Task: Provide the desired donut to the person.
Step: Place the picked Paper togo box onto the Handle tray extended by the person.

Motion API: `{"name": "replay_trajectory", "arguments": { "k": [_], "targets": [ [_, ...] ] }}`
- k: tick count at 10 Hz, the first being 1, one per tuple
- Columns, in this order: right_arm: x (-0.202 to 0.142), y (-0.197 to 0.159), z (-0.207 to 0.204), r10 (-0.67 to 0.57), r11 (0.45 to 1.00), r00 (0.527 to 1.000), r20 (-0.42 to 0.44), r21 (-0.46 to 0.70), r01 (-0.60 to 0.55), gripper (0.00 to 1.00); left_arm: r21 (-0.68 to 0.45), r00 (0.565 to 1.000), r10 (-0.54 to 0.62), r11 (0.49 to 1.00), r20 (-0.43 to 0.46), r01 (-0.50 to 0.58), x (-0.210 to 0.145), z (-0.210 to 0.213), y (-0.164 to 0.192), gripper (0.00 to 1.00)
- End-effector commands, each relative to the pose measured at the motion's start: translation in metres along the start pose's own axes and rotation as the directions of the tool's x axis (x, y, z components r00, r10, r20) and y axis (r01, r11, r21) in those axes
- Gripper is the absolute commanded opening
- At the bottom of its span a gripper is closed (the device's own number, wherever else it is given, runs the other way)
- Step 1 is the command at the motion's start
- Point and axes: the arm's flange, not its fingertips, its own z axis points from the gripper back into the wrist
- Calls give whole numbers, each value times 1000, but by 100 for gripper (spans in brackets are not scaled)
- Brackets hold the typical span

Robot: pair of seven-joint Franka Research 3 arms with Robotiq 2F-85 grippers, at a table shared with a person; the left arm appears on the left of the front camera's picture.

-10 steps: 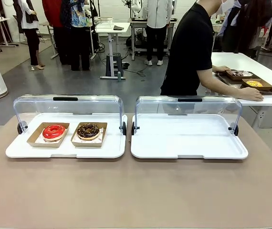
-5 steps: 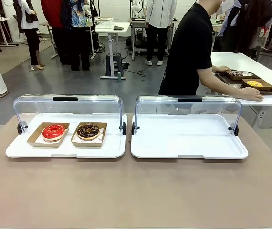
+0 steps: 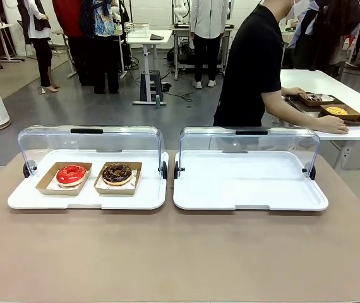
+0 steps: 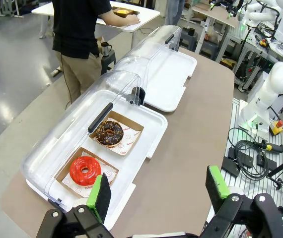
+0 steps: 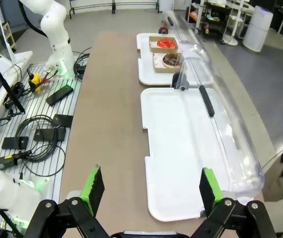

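Note:
A red glazed donut (image 3: 71,174) and a chocolate donut (image 3: 117,173) sit in brown paper trays on the left white tray (image 3: 85,199), under its raised clear lid (image 3: 90,140). The same red donut (image 4: 85,170) and chocolate donut (image 4: 108,133) lie below my left gripper (image 4: 157,190), which hangs open high above the table. My right gripper (image 5: 151,190) is open too, over the table beside the bare right white tray (image 5: 181,148). The person (image 3: 256,63) in a black shirt stands behind the table, turned away, with hands on a tray of donuts (image 3: 328,108) on a side table.
The right white tray (image 3: 249,183) has its clear lid (image 3: 249,142) raised. Brown tabletop (image 3: 180,252) stretches in front of both trays. Cables and boxes (image 5: 32,134) lie on a rack beside the table. Other people stand far back.
The person's body swayed slightly left and back while leaning over the side table. A figure in the background shifted. Donuts and trays stay put.

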Motion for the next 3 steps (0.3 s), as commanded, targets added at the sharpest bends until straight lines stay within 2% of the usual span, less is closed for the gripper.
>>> {"name": "replay_trajectory", "arguments": {
  "k": [1,3],
  "targets": [
    [1,1,0,3,1000,1000,14,3,-3,100,-6,1000,0,1000,7,0,1,2,-1,100],
    [1,1,0,3,1000,1000,14,3,-3,100,-6,1000,0,1000,7,0,1,2,-1,100]
  ]
}}
